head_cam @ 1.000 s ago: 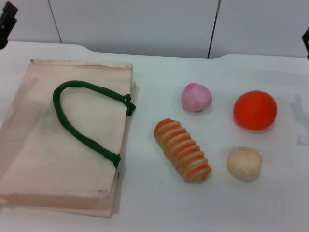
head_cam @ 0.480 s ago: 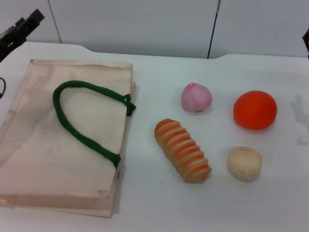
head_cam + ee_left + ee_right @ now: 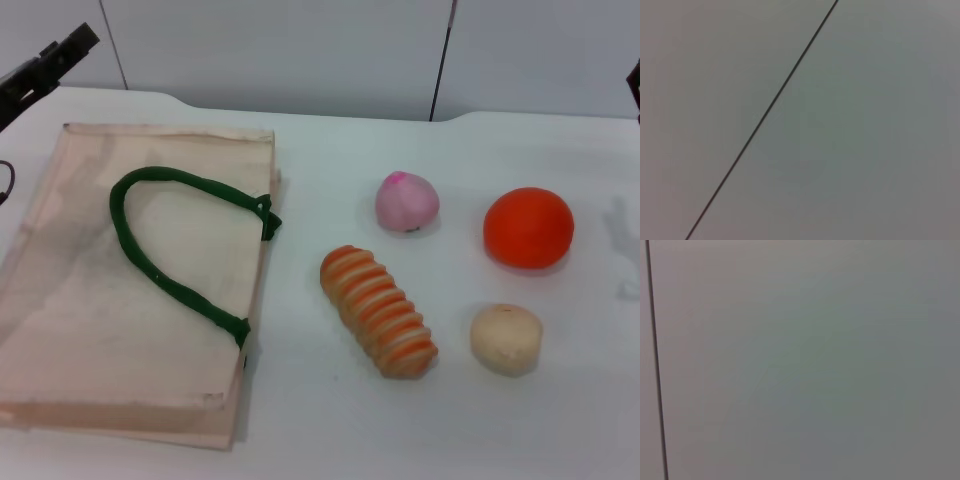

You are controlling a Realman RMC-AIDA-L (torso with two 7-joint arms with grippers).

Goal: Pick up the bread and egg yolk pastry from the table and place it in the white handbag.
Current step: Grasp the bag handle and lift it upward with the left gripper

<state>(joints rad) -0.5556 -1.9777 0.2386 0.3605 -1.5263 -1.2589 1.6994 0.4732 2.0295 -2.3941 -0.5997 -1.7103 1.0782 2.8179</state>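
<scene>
Fingers: left gripper (image 3: 50,62) shows only as a dark tip at the far left corner, above the bag; whether its fingers are apart I cannot tell. Right gripper is only a dark sliver at the right edge.
Bag (image 3: 90,330): lies flat on the left, green handles on top.
Bread (image 3: 378,310): middle of the table, just right of the bag, long axis diagonal, far-left to near-right.
Pastry (image 3: 506,338): right of the bread, nearer the right arm.

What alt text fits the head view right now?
A flat cream fabric handbag with green rope handles lies on a white table, left of a striped orange-tan bread loaf, pale beige pastry ball, pink bun and orange ball. The left gripper shows at the far-left corner.
</scene>
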